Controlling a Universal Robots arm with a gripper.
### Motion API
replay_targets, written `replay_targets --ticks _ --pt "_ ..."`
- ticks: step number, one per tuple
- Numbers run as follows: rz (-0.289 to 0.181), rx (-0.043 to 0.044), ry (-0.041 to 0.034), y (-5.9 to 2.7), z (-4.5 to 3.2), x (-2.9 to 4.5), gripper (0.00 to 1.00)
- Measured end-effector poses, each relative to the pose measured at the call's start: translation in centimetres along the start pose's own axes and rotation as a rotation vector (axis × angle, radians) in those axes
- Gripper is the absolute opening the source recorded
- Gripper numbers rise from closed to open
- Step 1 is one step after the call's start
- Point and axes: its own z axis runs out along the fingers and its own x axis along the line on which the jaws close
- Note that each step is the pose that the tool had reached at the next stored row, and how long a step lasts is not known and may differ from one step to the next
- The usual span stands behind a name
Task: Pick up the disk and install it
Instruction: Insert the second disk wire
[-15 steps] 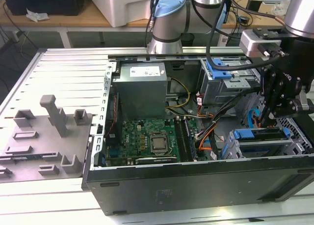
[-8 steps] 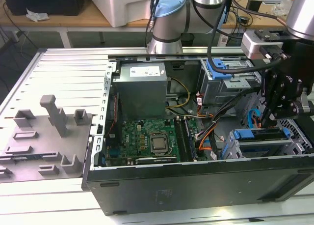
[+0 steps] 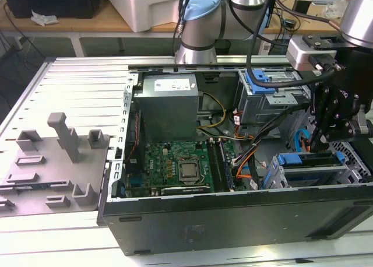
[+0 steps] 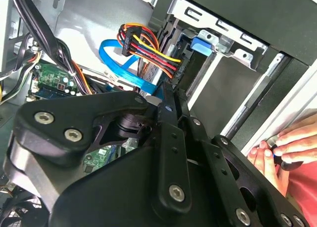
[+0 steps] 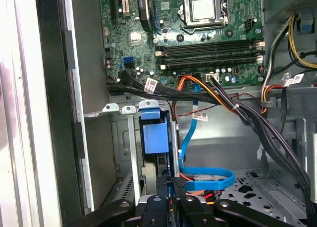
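Note:
The disk (image 3: 317, 158) stands on edge in the grey drive cage (image 3: 303, 176) at the near corner of the open computer case, on the exterior view's right. From above it reads as a dark strip with blue carrier ends. My black gripper (image 3: 317, 143) hangs straight over it. In both wrist views the gripper (image 5: 171, 185) (image 4: 171, 95) has its fingers drawn close on the disk's thin edge (image 5: 162, 163) (image 4: 182, 63). The carrier's blue end (image 5: 154, 138) lies just beyond the fingertips, inside the cage (image 5: 126, 138).
Blue data cable (image 5: 208, 175) and orange-black power leads (image 4: 143, 43) lie right beside the cage. Motherboard (image 3: 175, 168), power supply (image 3: 169, 104) and a second cage with a blue tab (image 3: 259, 80) fill the case. A person's hand (image 4: 282, 147) rests outside the case wall.

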Motion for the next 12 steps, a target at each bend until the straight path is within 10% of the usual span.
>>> replay_targets --ticks 12 --pt "0.000 -0.0009 -0.0001 -0.04 0.07 0.16 0.16"
